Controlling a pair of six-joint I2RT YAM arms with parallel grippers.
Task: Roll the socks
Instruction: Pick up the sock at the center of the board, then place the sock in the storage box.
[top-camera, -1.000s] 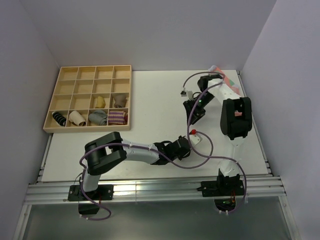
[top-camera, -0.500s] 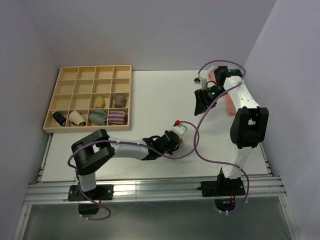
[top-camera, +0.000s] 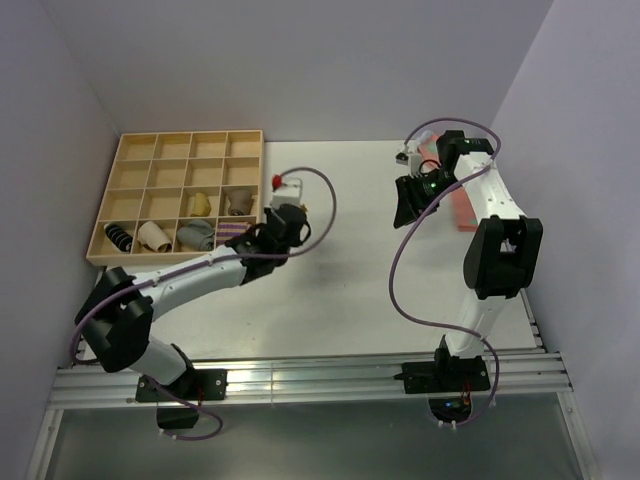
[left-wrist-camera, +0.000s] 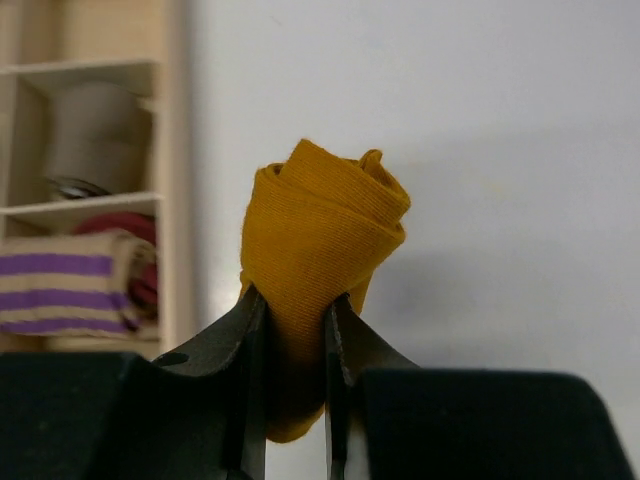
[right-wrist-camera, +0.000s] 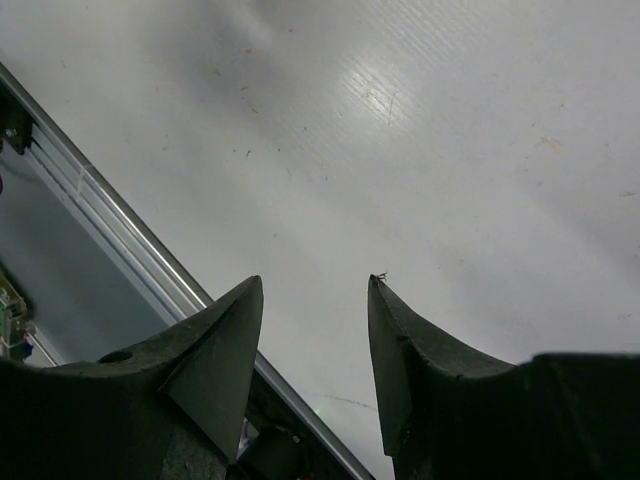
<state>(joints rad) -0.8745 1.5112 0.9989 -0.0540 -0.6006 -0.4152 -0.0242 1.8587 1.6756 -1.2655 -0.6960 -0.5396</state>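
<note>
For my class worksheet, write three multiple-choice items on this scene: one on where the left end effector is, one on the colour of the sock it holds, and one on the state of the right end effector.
1. Where is the left end effector?
A. Beside the right side of the wooden tray
B. Over the near rail
C. Touching the right arm

2. What colour is the rolled sock it grips?
A. Pink
B. Mustard-orange
C. Grey

3. How is the right end effector?
A. Shut on a sock
B. Shut and empty
C. Open and empty

Answers:
1 A: the top view shows it next to the tray's right wall.
2 B: the left wrist view shows the mustard roll pinched in it.
3 C: the right wrist view shows only the table through its wide gap.
</note>
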